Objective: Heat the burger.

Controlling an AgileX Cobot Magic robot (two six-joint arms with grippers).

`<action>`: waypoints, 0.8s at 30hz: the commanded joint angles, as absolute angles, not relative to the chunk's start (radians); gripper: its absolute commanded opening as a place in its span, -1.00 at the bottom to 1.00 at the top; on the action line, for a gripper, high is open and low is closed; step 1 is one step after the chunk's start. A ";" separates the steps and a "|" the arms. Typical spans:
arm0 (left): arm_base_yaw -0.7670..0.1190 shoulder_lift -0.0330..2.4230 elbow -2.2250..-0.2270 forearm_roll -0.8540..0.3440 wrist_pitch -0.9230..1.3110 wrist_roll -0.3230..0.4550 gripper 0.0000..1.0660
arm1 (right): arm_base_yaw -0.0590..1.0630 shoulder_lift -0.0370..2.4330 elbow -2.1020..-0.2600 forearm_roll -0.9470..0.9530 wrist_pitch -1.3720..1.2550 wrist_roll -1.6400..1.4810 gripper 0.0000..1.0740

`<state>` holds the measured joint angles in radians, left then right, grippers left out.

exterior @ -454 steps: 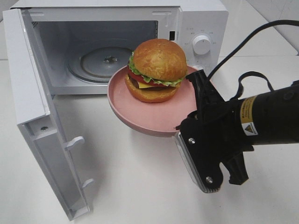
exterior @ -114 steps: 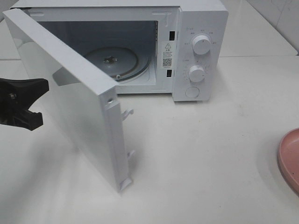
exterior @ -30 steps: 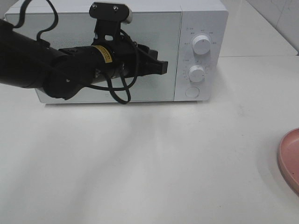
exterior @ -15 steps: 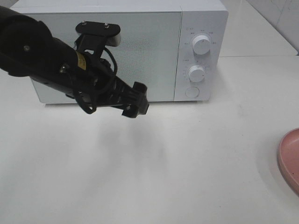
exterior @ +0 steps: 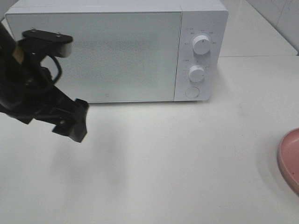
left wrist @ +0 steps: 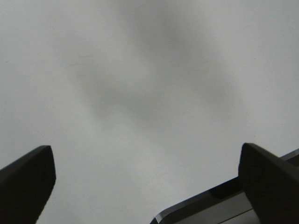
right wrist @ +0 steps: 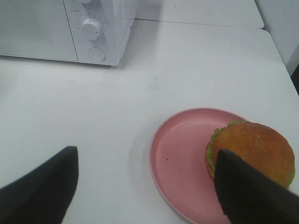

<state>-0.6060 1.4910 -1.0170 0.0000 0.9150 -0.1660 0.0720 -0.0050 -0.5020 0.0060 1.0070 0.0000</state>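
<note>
From the high camera, my left gripper (exterior: pixel 74 122) hangs over the white table (exterior: pixel 177 163) in front of the microwave (exterior: pixel 117 51), near its left end, and holds nothing. The microwave door (exterior: pixel 93 56) is shut; two white knobs, the upper knob (exterior: pixel 201 45) and the lower knob (exterior: pixel 196 73), sit on the panel to its right, with a round button (exterior: pixel 191 92) below them. At the far right edge only a curved slice of the pink plate (exterior: pixel 288 161) shows. The burger does not appear in this view. Behind the microwave the tabletop runs back to a pale tiled wall at the upper right corner.

Through my left wrist camera I see my two dark fingertips (left wrist: pixel 25 179) spread wide apart, with bare white table (left wrist: pixel 149 93) between them, softly shadowed. A dark edge of my own hardware pokes in beside one fingertip.

Through my right wrist camera, my right gripper (right wrist: pixel 145 186) is also spread open and empty, its dark fingers (right wrist: pixel 39 186) framing the scene. The burger (right wrist: pixel 254 151) sits on the pink plate (right wrist: pixel 182 158), towards the rim on the side away from the microwave (right wrist: pixel 70 28). Its bun top is smooth and golden-brown, with a frill of green lettuce peeping out at the edge; the layers below are hidden. One finger overlaps part of the bun in this view; whether it touches, I cannot tell. The plate rests on the white table (right wrist: pixel 163 74), well apart from the microwave.
</note>
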 commanded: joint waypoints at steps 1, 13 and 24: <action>-0.519 1.441 -1.012 0.006 0.987 -0.165 0.88 | 0.070 -0.031 -0.501 0.007 0.993 0.000 0.42; -0.125 1.145 -0.838 -0.020 1.084 -0.095 0.88 | 0.070 -0.031 -0.501 0.007 0.993 0.000 0.42; -0.074 0.808 -0.647 -0.020 1.116 -0.095 0.88 | 0.070 -0.031 -0.501 0.007 0.993 0.000 0.42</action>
<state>-0.0760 0.8830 -0.6970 -0.0250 1.1100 -0.0960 0.0720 -0.0050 -0.5020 0.0060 1.0070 0.0000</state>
